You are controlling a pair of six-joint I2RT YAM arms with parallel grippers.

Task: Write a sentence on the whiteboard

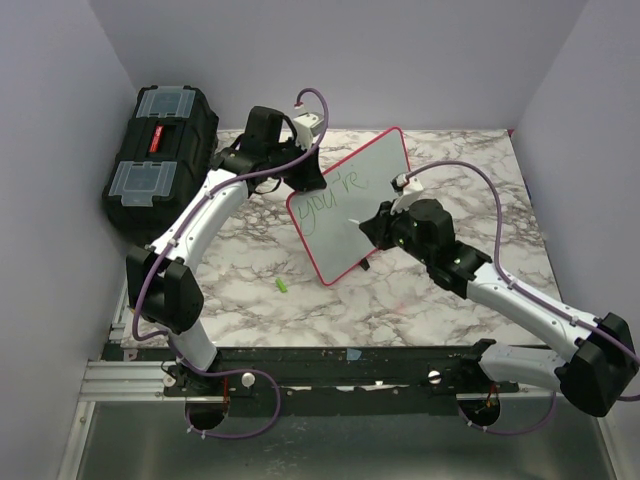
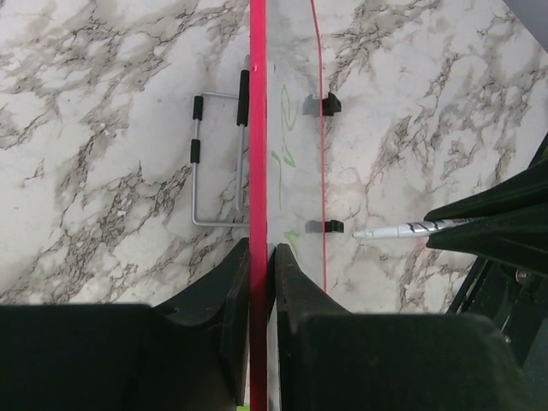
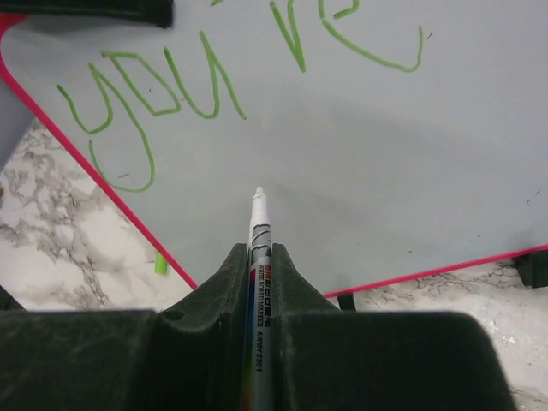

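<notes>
Plainly, much of the sentence (image 1: 336, 194) is still unwritten. Only a green "you're" shows, and the right wrist view cuts off the tops of its last letters. The left wrist view sees the whiteboard (image 2: 258, 128) edge-on, so the lettering shrinks to a few green flecks. The left gripper (image 2: 259, 253) covers a stretch of the red frame, its fingers pinched tight on that edge. A bent wire frame (image 2: 218, 163) lies on the board's back side; whether it is attached to the board cannot be told. The board stands tilted over the middle of the marble table (image 1: 420, 300). Its long axis runs from near left to far right, and its written face is turned toward the right arm. The right gripper (image 3: 259, 253) is closed on a marker (image 3: 259, 224), whose rear barrel is buried between the fingers. The marker's long axis points straight at the blank area below the lettering; contact at the tip cannot be judged. A small green cap (image 1: 282, 286) lies on the table near the board's lower corner, and a black toolbox (image 1: 160, 150) sits far left.
</notes>
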